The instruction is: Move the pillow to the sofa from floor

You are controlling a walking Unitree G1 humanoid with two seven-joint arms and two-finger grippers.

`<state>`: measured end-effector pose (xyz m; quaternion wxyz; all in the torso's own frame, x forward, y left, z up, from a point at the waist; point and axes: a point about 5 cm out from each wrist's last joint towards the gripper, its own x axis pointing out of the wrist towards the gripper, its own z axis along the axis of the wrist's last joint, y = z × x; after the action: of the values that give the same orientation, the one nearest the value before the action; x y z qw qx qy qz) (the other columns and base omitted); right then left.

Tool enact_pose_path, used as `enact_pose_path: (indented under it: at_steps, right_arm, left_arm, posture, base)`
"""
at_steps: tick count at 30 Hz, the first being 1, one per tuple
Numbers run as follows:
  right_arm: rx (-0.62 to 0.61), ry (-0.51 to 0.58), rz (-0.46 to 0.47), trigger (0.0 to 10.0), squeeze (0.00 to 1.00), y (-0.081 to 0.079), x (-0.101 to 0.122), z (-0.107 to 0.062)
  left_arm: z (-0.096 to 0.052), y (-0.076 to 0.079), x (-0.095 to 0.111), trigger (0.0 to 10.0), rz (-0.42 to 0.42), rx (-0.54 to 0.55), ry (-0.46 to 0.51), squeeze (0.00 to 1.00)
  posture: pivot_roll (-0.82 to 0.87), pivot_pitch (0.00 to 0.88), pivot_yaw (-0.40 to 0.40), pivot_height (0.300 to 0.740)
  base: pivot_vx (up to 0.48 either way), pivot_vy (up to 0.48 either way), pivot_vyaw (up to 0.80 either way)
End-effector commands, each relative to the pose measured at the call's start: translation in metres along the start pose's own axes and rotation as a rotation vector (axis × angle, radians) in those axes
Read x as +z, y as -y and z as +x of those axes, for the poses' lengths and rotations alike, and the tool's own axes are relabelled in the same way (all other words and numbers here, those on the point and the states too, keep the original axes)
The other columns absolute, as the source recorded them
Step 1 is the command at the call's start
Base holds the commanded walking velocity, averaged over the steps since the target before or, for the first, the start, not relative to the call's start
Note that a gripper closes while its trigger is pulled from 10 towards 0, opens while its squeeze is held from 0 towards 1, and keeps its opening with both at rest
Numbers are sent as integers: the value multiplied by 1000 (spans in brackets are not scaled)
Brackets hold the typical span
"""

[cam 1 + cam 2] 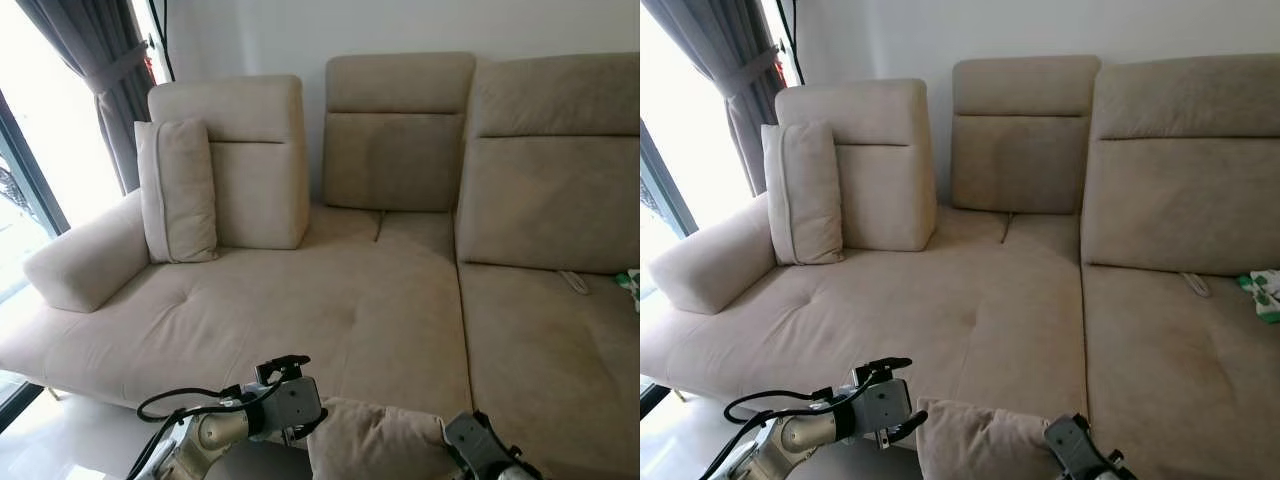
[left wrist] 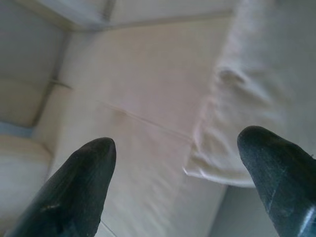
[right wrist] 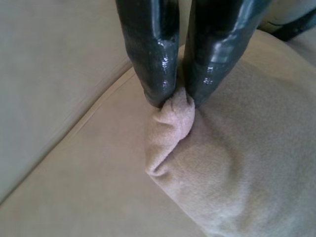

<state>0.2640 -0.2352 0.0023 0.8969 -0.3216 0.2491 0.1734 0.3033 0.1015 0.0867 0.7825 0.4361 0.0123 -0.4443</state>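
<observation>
Beige upholstery takes up most of the room ahead: a wide sectional sofa (image 1: 330, 300) stands against a pale wall, with grey curtains (image 1: 95, 70) beside a bright window off to the robot's left. At the near edge of the seat, low in the head views, hangs the pillow (image 1: 375, 440), a tan cushion of the same fabric as the seat. The right gripper (image 3: 175, 101) is on it: its two black fingers are pressed together and pinch a small corner of the pillow's cloth between their tips, with the bulk of the pillow bulging out just beyond the pinch and the seat's surface behind it. The right arm's wrist (image 1: 480, 445) shows at the pillow's right side. The left gripper (image 2: 177, 163) hovers just to the left of the pillow with its fingers spread wide, touching nothing; between its fingertips the seat and one edge of the pillow are visible, the pillow nearer one finger. The left arm's silver wrist (image 1: 285, 400) with a black cable (image 1: 170, 400) looped off it sits just beside the pillow's left edge. Farther away from both claws, a second cushion (image 1: 180, 190) stands upright against the left backrest by the armrest (image 1: 85, 260), and a green-and-white object (image 1: 1265, 290) lies on the seat at the far right.
</observation>
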Motion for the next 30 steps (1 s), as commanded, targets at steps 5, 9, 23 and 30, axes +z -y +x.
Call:
enact_pose_path:
  at_steps: [5, 9, 23, 30]
  right_arm:
    - [-66, 103, -203, 0, 0, -2, 14, -7]
    - [-83, 144, -295, 0, 0, -1, 22, -12]
    - [-15, 231, -468, 0, 0, -9, 51, -23]
    - [-66, 179, -445, 0, 0, 1, 44, -25]
  left_arm:
    - [3, 26, -19, 10000, 84, -204, -116, 0]
    - [7, 28, -20, 10000, 95, -226, -122, 0]
    - [22, 21, -14, 10000, 114, -214, -115, 0]
    - [11, 21, -25, 10000, 92, -301, -154, 0]
  posture:
    - [-17, 0, 98, 607]
    - [-40, 0, 94, 607]
    - [-58, 0, 75, 607]
    - [-57, 0, 74, 607]
  base:
    - [0, 0, 0]
    - [0, 0, 0]
    - [0, 0, 0]
    - [0, 0, 0]
